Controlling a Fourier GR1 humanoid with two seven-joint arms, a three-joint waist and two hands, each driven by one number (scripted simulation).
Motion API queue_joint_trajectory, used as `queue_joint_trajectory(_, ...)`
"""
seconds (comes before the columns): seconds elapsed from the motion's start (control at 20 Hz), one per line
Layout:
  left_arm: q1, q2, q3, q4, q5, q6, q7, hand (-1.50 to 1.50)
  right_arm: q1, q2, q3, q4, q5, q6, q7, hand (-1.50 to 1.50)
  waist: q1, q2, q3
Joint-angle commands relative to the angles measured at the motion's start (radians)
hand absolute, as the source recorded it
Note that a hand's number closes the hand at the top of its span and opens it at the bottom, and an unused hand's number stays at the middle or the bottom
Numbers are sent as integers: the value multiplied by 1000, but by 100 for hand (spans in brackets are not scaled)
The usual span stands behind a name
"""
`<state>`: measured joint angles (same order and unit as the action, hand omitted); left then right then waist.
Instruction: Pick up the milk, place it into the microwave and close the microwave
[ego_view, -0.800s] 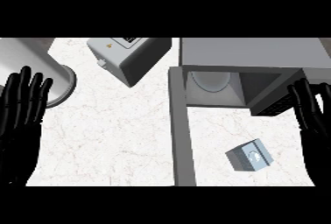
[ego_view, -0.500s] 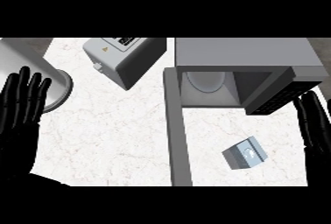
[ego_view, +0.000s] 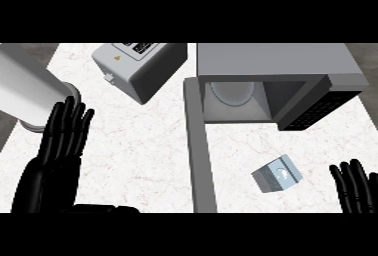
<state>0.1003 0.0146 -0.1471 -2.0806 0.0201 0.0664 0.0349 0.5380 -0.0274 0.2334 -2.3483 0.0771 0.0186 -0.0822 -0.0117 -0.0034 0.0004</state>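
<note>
I see nothing done yet: the milk (ego_view: 277, 175) lies on the counter in front of the open microwave (ego_view: 273, 82). My right hand (ego_view: 356, 187), beside it, and my left hand (ego_view: 60, 145) look open and empty.

A kitchen: marble counter (ego_view: 140, 150) with toaster (ego_view: 140, 67) and open microwave (ego_view: 273, 82).

Right hand (ego_view: 356, 187) lower in view, apparently nearer the milk (ego_view: 277, 175)
</note>
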Motion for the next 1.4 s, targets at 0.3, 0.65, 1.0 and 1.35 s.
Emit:
queue_joint_trajectory(0.3, 156, -14, -261, 89, -72, 159, -210, -150, 256, 12, 52, 150, 47, 10, -296, -150, 1, 0, 0)
queue_joint_trajectory(0.65, 192, -14, -360, 85, -134, 247, -247, -150, 214, 3, 2, 194, 58, -31, -329, -150, 9, 2, -1)
queue_joint_trajectory(1.0, 217, -15, -397, 154, -99, 251, -321, -150, 90, 15, -92, 433, -17, -41, -449, -150, 11, 3, 0)
queue_joint_trajectory(1.35, 323, 60, -415, 76, -31, 205, -343, -150, -42, 12, -168, 676, -1, -69, -531, -150, 16, 2, 0)
